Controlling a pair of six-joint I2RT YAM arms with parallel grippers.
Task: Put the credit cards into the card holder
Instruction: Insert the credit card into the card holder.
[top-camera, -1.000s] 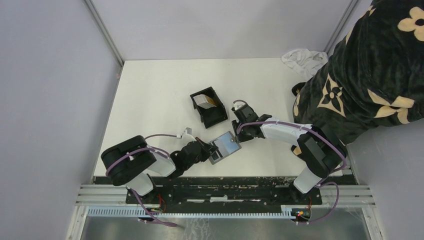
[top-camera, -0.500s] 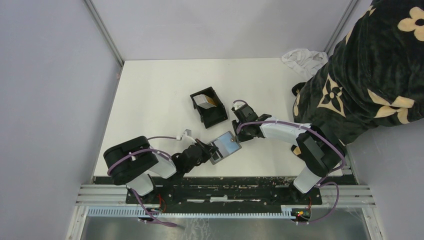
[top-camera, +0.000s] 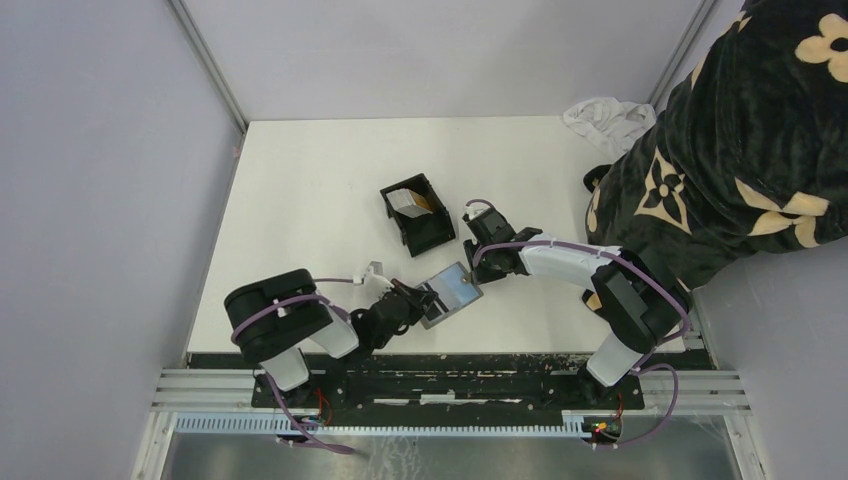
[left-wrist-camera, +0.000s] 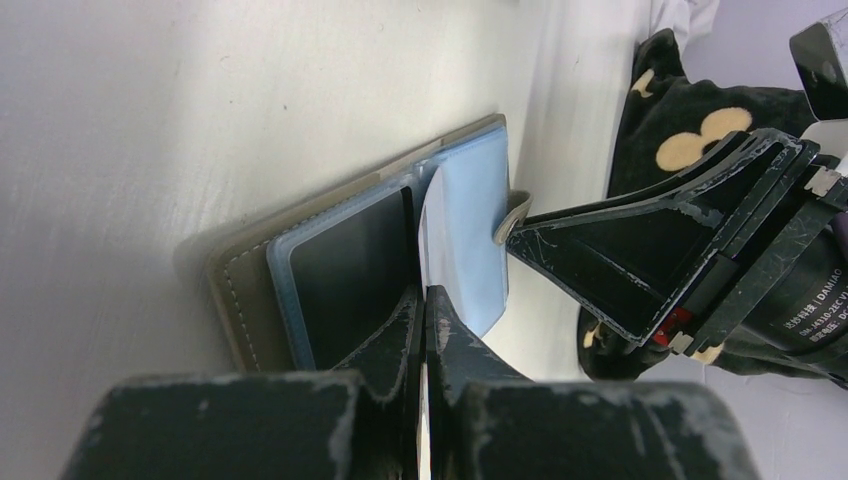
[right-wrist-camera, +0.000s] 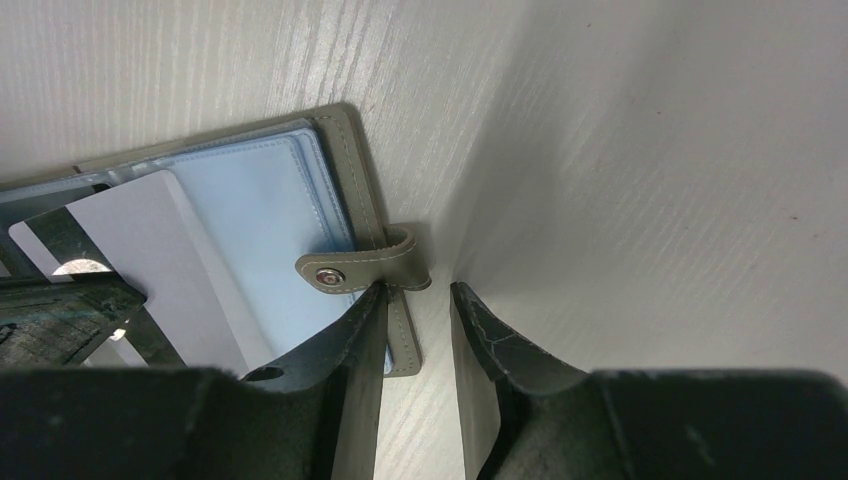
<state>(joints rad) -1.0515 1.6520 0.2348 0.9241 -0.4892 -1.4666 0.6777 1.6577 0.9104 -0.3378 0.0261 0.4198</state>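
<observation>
Your left gripper (left-wrist-camera: 422, 300) is pinching the whitish credit card (right-wrist-camera: 140, 240) edge-on, its long axis pointing into the blue sleeve (left-wrist-camera: 470, 220) of the card holder (top-camera: 450, 290), which is lying open near the table (top-camera: 300, 200)'s near edge, while your right gripper (right-wrist-camera: 417, 295), fingers spread, is resting against the snap tab (right-wrist-camera: 360, 268).

This is a robotics lab test cell. A white table (top-camera: 300, 200) is boxed in by plain grey panels (top-camera: 100, 200) on aluminium posts (top-camera: 208, 65). Two cabled robot arms (top-camera: 290, 320) are bolted to a black plate (top-camera: 450, 375) on aluminium rails (top-camera: 200, 385) along the table's near edge. A person in a patterned black garment (top-camera: 740, 130) is at its right edge.
</observation>
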